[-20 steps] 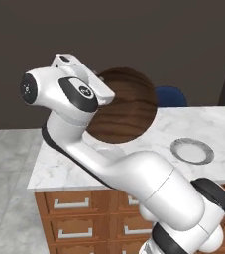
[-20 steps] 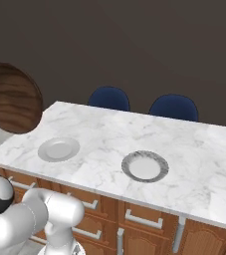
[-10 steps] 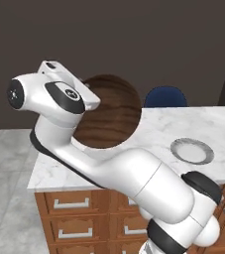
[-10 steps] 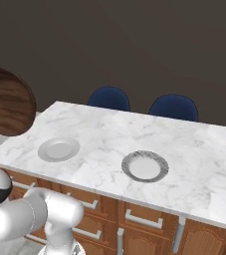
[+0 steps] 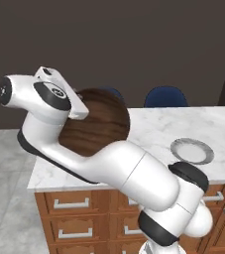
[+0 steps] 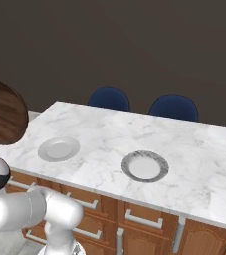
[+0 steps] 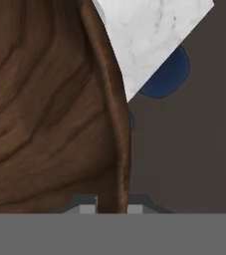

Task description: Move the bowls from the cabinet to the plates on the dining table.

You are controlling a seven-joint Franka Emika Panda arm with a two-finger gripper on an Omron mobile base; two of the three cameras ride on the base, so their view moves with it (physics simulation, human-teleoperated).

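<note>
Brown wooden drawers with silver handles front the near side of the bench, whose white, grey-veined marble top runs left to right across the right base view. At the near left, towards the bench's left end and raised above it, the end effector is closed on the rim of the dark wood-grain bowl, one finger on each side of the rim in the hand view. The bowl is held on edge, its hollow facing the hand camera, and it is clear of the marble.

On the bench top lie two flat round plates, well apart from each other. The plain pale plate sits towards the left end, nearer the held bowl. The grey-rimmed plate sits near the middle of the top, closer to the near edge. Both plates are bare.

Beyond the far edge of the bench stand two blue chairs, side by side, against a dark wall.
</note>
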